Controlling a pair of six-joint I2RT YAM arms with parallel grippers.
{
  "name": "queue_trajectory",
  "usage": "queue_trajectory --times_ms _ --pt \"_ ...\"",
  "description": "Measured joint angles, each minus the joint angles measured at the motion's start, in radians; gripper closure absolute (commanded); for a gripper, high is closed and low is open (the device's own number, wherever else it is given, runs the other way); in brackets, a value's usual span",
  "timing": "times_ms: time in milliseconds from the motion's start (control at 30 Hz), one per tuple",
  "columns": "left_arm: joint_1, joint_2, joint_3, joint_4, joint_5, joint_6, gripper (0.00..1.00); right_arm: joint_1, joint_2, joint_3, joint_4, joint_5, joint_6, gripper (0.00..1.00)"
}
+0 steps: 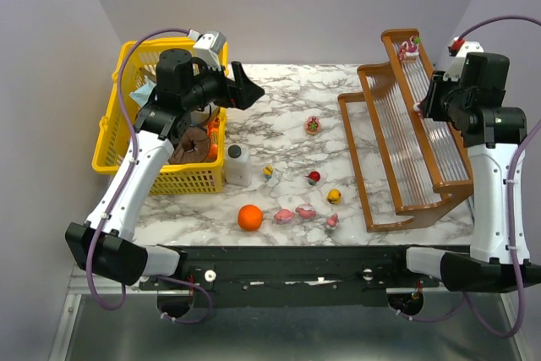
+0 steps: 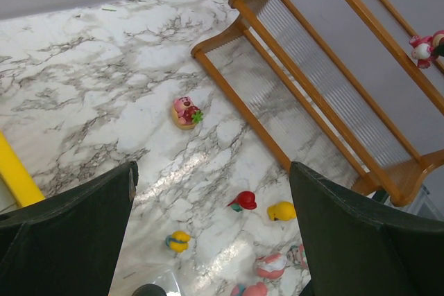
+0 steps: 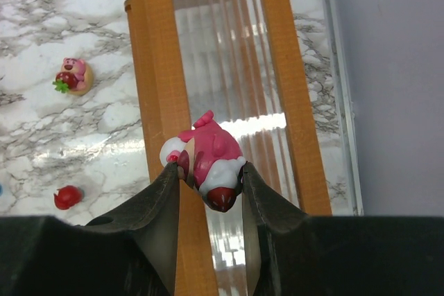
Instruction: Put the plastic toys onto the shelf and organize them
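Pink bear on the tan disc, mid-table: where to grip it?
Pinch the pink bear across its body, above the disc, coming straight down. It sits upright with no toy close beside it, and the low disc likely offers too little edge.

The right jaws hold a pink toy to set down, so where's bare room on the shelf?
The shelf's middle and lowest tiers look bare throughout; the top tier holds one toy at its far end. On the table, toys crowd the front edge beside the orange ball.

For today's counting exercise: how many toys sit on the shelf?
1: a pink toy on the shelf, top tier. The right gripper holds a second toy, not yet set down.
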Motion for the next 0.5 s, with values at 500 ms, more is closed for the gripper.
queue_trajectory --times_ms 500 --pt "-0.008 0.078 0.100 -0.057 0.000 0.037 0.01 -0.175 0.157 0.159 -0.025 -0.314 -0.049 0.83"
